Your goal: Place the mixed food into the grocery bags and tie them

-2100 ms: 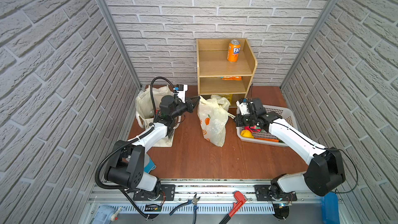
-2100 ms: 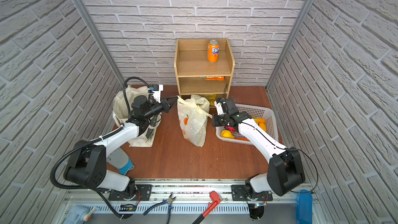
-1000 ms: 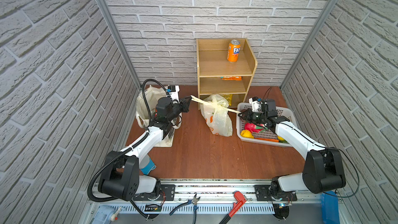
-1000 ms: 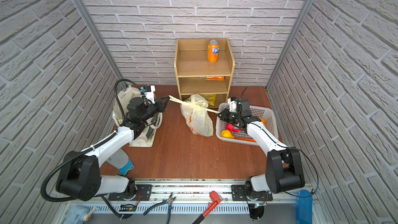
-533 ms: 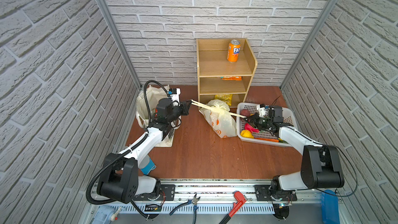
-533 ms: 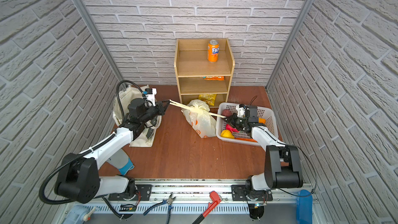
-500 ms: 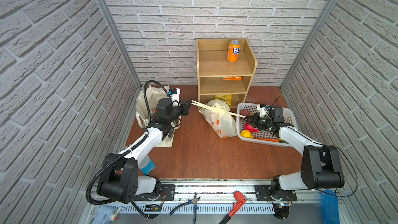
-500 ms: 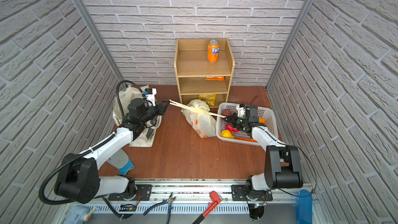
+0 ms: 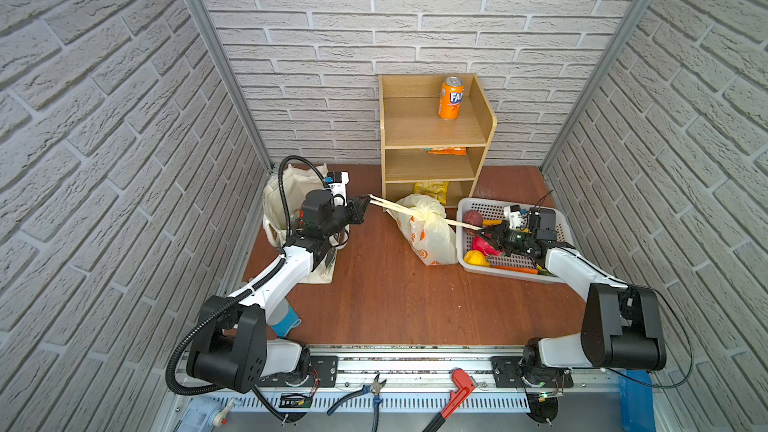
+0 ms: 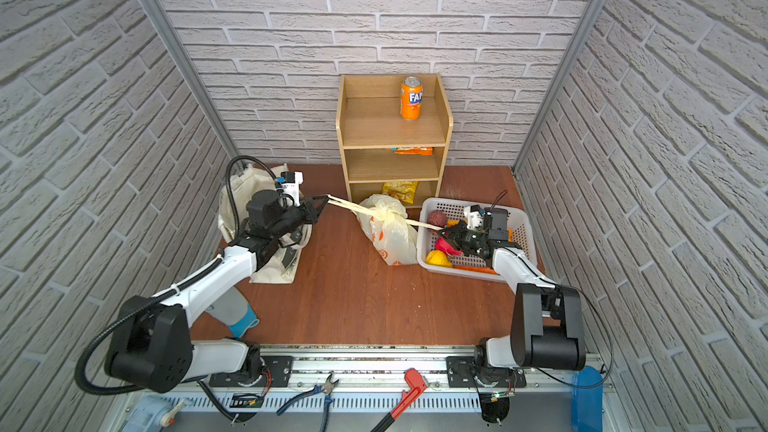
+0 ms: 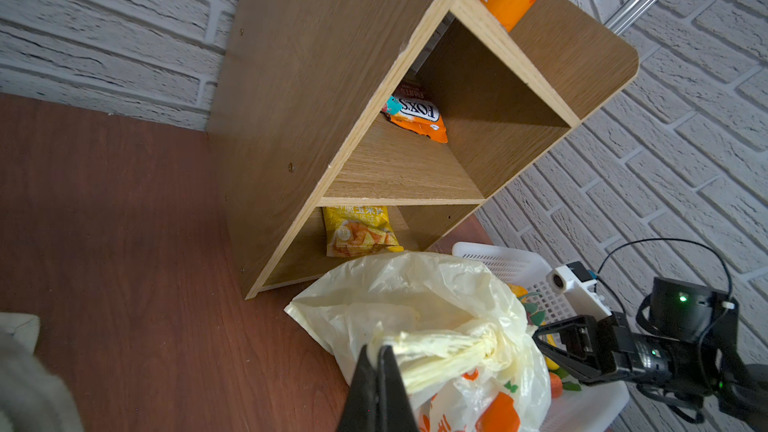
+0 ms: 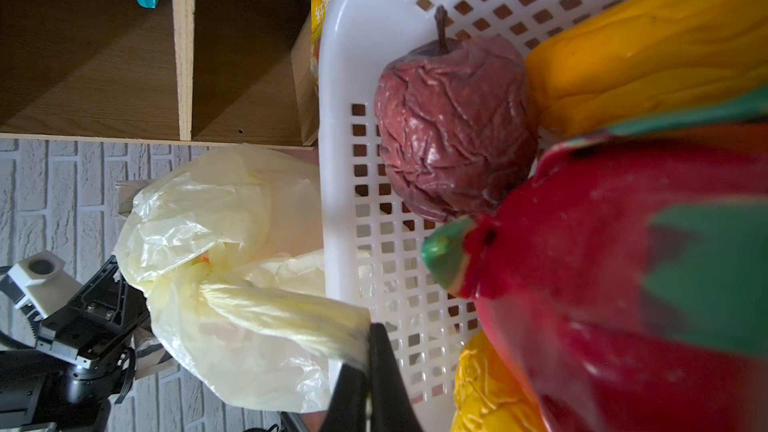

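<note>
Stretching taut, twisted handles [image 9: 388, 204] cinch crinkly plastic bag [image 9: 432, 238].

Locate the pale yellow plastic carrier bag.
In both top views the pale yellow plastic carrier bag lies centrally, against the white perforated basket on its right, before the wooden shelf unit.
</note>
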Tool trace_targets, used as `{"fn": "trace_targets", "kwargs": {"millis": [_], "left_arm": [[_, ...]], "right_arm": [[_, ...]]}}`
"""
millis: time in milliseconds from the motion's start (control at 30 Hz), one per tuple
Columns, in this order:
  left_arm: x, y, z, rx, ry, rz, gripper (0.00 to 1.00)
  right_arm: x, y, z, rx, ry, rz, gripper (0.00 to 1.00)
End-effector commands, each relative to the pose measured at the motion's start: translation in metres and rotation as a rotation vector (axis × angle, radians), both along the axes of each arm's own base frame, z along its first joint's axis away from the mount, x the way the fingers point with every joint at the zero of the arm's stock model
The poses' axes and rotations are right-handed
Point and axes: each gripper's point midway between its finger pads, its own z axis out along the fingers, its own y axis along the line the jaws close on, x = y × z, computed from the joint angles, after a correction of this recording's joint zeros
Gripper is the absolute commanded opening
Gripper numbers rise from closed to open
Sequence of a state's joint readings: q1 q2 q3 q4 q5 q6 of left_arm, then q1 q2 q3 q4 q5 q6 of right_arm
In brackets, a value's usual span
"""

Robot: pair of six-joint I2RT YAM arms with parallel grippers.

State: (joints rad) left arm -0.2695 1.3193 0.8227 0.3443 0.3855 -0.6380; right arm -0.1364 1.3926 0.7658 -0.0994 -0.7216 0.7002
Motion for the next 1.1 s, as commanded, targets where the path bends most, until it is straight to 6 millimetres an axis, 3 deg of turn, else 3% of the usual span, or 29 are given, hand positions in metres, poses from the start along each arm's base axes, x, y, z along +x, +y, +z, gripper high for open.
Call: {"fn": "trace_targets", "kwargs": {"millis": [0,333,600,800,867,1067], "left_arm": [[0.021,0.022,0.069,-0.001,-0.223,0.123,0.0],[-0.004,-0.054,0.098,0.064,-0.285,-0.118,0.0],[-0.025,-0.124,0.095,0.109,-0.285,-0.315,0.0],[-0.033,-0.157,0.089,0.123,-0.28,-0.385,0.0],[-0.034,-0.162,0.084,0.127,-0.272,-0.395,0.0],[-0.034,-0.164,0.075,0.13,-0.263,-0.393,0.0]], "right_arm": [[0.004,-0.022,0.009,-0.177,-0.005,-0.083,0.06],[0.01,0.052,0.08,-0.32,-0.157,0.145,0.05],[0.027,0.118,0.135,-0.292,-0.297,0.29,0.06],[0.035,0.168,0.174,-0.193,-0.416,0.369,0.06],[0.036,0.177,0.178,-0.173,-0.456,0.381,0.05],[0.035,0.178,0.154,-0.171,-0.428,0.388,0.06]]}}
